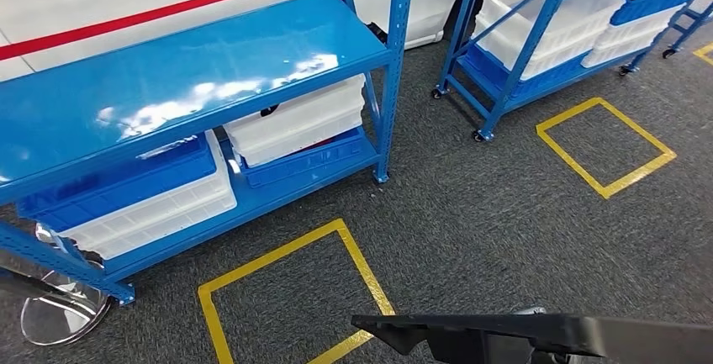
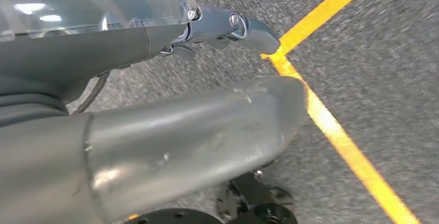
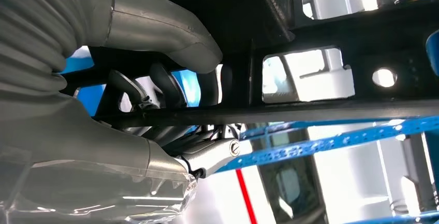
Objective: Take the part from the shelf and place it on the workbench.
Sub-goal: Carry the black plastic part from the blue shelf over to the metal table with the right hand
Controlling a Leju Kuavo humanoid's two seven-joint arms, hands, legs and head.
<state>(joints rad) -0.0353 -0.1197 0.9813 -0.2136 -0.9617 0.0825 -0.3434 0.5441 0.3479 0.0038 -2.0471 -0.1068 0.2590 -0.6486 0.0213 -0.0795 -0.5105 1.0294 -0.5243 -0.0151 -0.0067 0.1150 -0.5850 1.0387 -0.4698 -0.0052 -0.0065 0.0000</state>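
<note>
So I've got the part point(image 1: 538, 334), a flat black plastic piece with cutouts, held low in front of me at the near right. My right hand point(image 3: 155, 105) is gripping it, thumb on one face and the darker fingers point(image 3: 160, 81) curled round the edge from the other side. My left hand point(image 2: 217, 69) just hangs over the grey carpet point(image 2: 372, 58) by a yellow line point(image 2: 336, 131), holding nothing as far as I can see; the thumb's big in the frame and one fingertip pokes forward, but I can't tell how wide the rest are. I'd say the pickup is done and I'm in the carry stage. Next I need to find the workbench, which I can't spot anywhere, so probably a turn and a walk while keeping the part level and clear of the blue shelf point(image 1: 193, 70) on my left. Hard to make out: most of the part is cut off by the near edge, its full shape is anyone's guess, and the bins point(image 1: 294, 120) under the shelf top are half hidden.
</note>
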